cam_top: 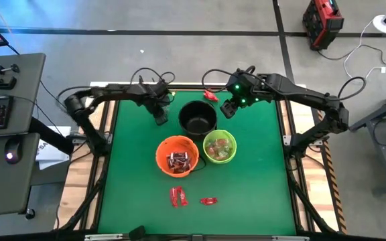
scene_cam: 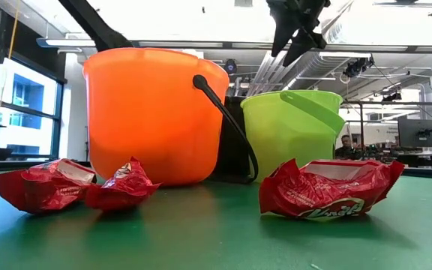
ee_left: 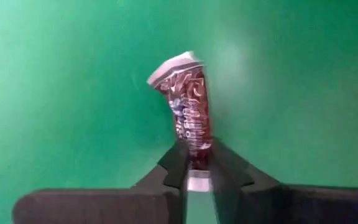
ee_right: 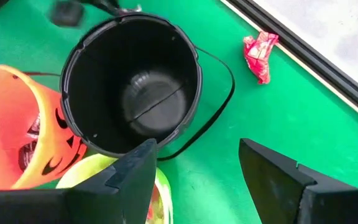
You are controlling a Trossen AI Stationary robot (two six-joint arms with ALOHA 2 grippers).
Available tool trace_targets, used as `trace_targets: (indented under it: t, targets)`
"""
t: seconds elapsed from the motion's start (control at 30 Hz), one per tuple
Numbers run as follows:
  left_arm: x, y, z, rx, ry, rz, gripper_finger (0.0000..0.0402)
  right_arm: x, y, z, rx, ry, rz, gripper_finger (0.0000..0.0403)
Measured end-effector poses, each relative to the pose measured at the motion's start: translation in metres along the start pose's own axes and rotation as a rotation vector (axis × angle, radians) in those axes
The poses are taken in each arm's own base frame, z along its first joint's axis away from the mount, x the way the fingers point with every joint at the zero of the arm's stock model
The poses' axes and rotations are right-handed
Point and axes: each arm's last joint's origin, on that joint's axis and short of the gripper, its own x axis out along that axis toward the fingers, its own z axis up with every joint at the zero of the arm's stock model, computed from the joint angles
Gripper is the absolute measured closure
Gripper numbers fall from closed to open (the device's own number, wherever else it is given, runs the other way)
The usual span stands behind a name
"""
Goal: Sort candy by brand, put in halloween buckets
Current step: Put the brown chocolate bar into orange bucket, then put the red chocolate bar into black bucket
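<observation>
Candy is what we're watching: our left tool (ee_left: 196,171) is pinching a dark brown and silver sweet (ee_left: 188,106) between its fingers, holding it over the green worktop (cam_top: 133,201) just left of the black bucket (cam_top: 198,118). Over on the other side, our right tool (ee_right: 194,165) hangs with its fingers partly open and nothing between them, hovering by the black bucket's right rim, above the gap between it and the lime green bucket (cam_top: 220,147). We look straight down into the black bucket from the right wrist, and its floor shows bare. The orange bucket (cam_top: 177,154) sits front-left of it, touching the green one, with dark brown sweets (cam_top: 179,161) inside; the green bucket holds pale greenish ones. Four red-wrapped sweets lie on the worktop: one (cam_top: 210,96) at the far edge behind the black bucket, and three more near the front, two side by side and one (cam_top: 209,200) to their right.
</observation>
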Motion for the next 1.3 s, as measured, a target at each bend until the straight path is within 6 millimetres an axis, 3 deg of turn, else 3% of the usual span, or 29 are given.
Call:
trace_targets:
  t: [0.17, 0.27, 0.37, 0.47, 0.73, 0.9, 1.1, 1.3]
  targets:
    - [-0.069, -0.003, -0.009, 0.049, -0.177, -0.013, 0.0401, 0.000, -0.002, -0.004, -0.085, 0.038, -0.016, 0.0183]
    - [-0.104, -0.008, -0.018, 0.047, -0.304, -0.073, 0.0399, 0.000, -0.004, -0.008, -0.146, 0.081, -0.031, 0.0183]
    - [-0.138, -0.025, -0.026, 0.081, -0.446, -0.142, 0.0398, -0.001, -0.006, -0.013, -0.179, 0.135, -0.050, 0.0183]
    - [-0.154, -0.055, -0.033, 0.185, -0.498, -0.178, 0.0398, -0.002, -0.009, -0.018, -0.196, 0.198, -0.081, 0.0183]
    - [-0.160, -0.157, -0.043, 0.403, -0.562, -0.375, 0.0400, -0.003, -0.011, -0.023, -0.304, 0.253, -0.093, 0.0183]
    - [-0.156, -0.201, -0.048, 0.416, -0.590, -0.453, 0.0401, -0.003, -0.011, -0.023, -0.386, 0.259, -0.073, 0.0183]
    - [-0.145, -0.210, -0.055, 0.315, -0.497, -0.405, 0.0376, -0.004, -0.008, -0.025, -0.368, 0.284, 0.022, 0.0183]
    - [-0.141, -0.204, -0.056, 0.301, -0.444, -0.371, 0.0284, -0.005, 0.002, -0.031, -0.372, 0.322, 0.086, 0.0183]
